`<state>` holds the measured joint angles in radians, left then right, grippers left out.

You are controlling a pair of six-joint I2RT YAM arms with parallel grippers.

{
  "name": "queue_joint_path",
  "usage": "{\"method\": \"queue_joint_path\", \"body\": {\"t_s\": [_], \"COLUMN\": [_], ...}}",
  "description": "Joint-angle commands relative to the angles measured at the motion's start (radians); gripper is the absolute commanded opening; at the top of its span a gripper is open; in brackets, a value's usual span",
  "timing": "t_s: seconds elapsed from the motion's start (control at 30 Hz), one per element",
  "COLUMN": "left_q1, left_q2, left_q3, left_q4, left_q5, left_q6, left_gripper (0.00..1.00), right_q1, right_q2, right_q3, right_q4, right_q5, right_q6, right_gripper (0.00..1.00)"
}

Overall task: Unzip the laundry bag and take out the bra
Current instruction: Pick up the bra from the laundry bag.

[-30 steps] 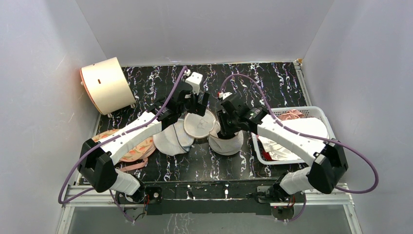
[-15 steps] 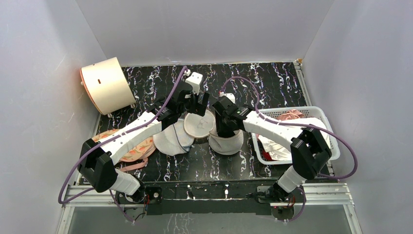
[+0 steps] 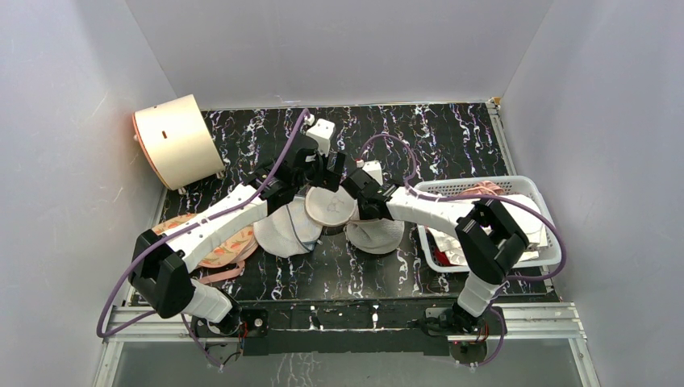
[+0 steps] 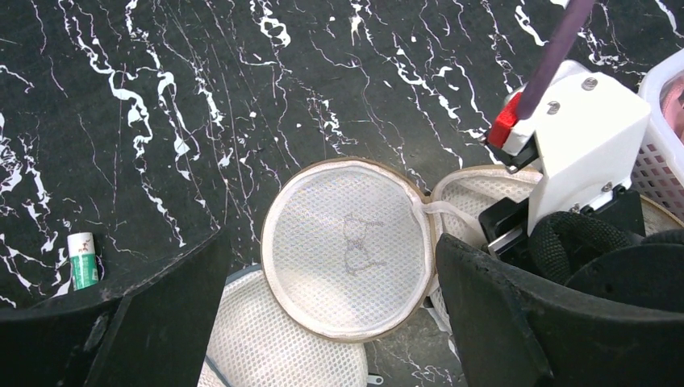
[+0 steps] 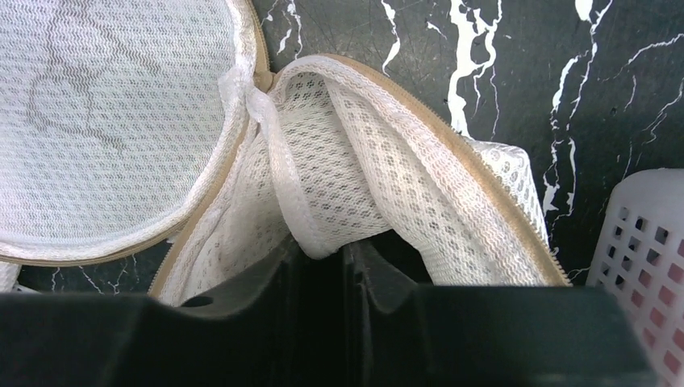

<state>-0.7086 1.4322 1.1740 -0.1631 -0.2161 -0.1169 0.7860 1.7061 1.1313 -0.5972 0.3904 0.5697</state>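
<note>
At mid-table the round cream-beige mesh laundry bag (image 3: 331,206) lies unzipped, so we judge removal is in hand: right gripper (image 5: 323,251) pinched on a fold of its wall, left gripper (image 4: 331,246) gaping above (bra not visible), and next we should spread the mouth and reach inside.

Cream-beige mesh laundry bag (image 4: 347,250) with tan trim — black, white-veined marble table (image 4: 161,97).

We are seeing a black desk (image 3: 452,137) streaked with white marbling, and plain pale grey walls (image 3: 339,48) are closing it in on three sides; soft, even light is falling across everything.
</note>
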Motion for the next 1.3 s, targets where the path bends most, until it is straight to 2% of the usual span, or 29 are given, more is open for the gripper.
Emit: {"method": "queue_joint_path", "body": {"t_s": [0.0, 0.17, 0.4, 0.67, 0.97, 1.1, 1.27], "left_q1": [0.006, 0.008, 0.008, 0.007, 0.008, 0.008, 0.008], "left_q2": [-0.029, -0.026, -0.024, -0.019, -0.012, -0.013, -0.013], "left_q3": [0.01, 0.011, 0.011, 0.012, 0.013, 0.014, 0.015], "left_q4": [0.005, 0.003, 0.005, 0.005, 0.0, -0.001, -0.001], "left_q5": [0.015, 0.018, 0.018, 0.023, 0.033, 0.033, 0.037], "left_q6": [-0.01, -0.011, -0.012, -0.012, -0.013, -0.013, -0.014], "left_gripper": [0.97, 0.97, 0.97, 0.97, 0.97, 0.97, 0.97], "right_q1": [0.02, 0.025, 0.025, 0.025, 0.025, 0.025, 0.025], "right_q2": [-0.043, -0.126, -0.232, -0.312, -0.254, -0.24, -0.243], "right_q3": [0.011, 0.041, 0.048, 0.046, 0.004, -0.018, -0.046], "right_q4": [0.01, -0.033, -0.081, -0.011, 0.045, 0.07, 0.101], "right_q5": [0.04, 0.01, 0.007, -0.071, -0.125, -0.138, -0.144], "right_q6": [-0.006, -0.027, -0.045, -0.071, -0.087, -0.088, -0.093], "right_gripper": [0.14, 0.0, 0.0, 0.0, 0.03, 0.0, 0.09]}}
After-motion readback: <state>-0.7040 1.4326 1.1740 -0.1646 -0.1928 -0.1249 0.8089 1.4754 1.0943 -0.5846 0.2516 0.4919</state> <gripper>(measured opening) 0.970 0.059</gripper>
